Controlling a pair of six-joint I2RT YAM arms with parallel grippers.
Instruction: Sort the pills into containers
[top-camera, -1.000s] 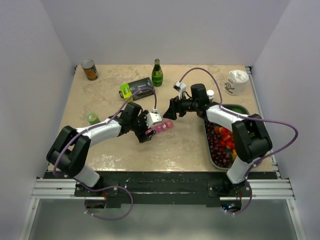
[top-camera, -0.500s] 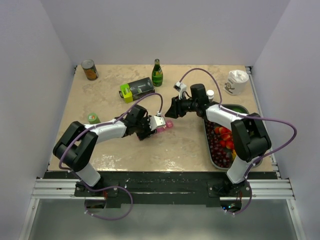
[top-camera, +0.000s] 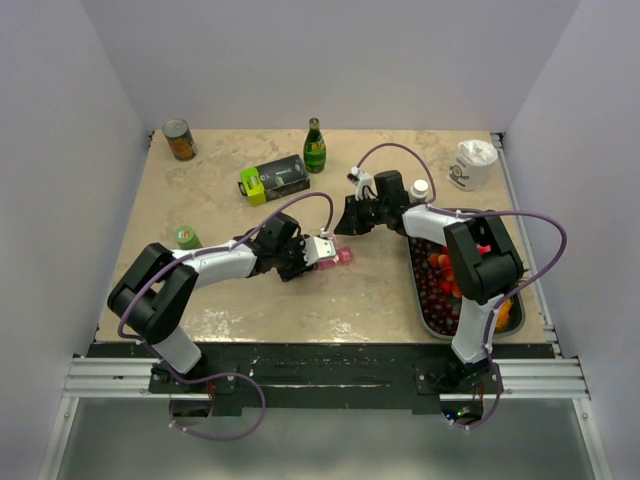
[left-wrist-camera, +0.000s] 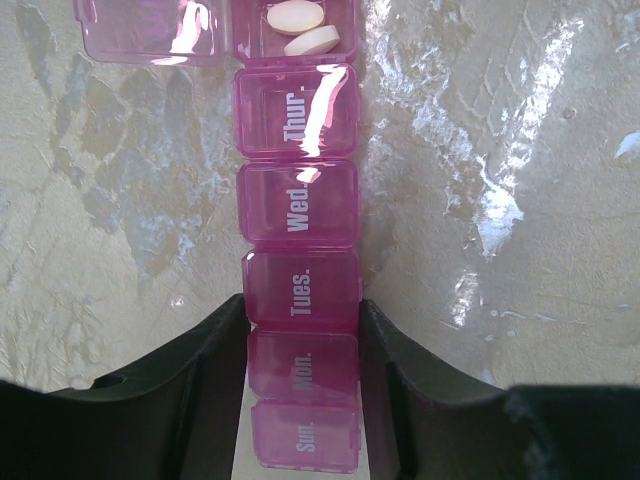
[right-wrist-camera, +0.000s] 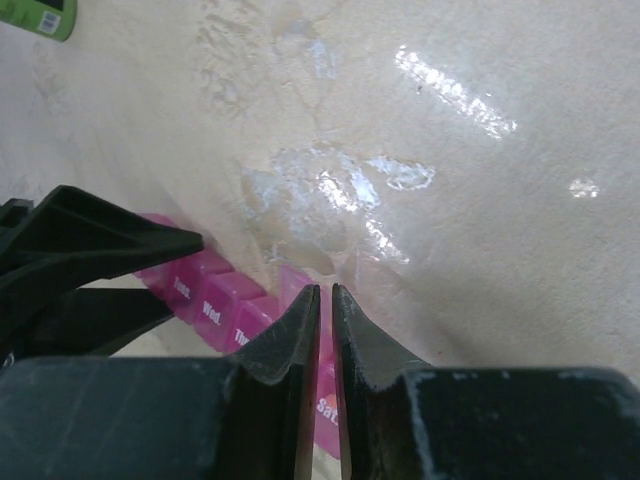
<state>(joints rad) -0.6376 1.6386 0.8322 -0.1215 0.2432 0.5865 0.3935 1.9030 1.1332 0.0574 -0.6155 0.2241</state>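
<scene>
Containers (left-wrist-camera: 300, 215), pink strip, clamped at Mon-Tues end by left gripper (left-wrist-camera: 300, 305), two pale pills (left-wrist-camera: 300, 28) in uncovered compartment, right gripper (right-wrist-camera: 325, 290) pinched nearly closed near Sat end.

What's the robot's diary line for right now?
left gripper: shut on slim translucent pink plastic pill-organiser strip, Mon-Tues end | right gripper: nearly shut over strip's Sat end | compartment past Thur: open, two pale pills
</scene>
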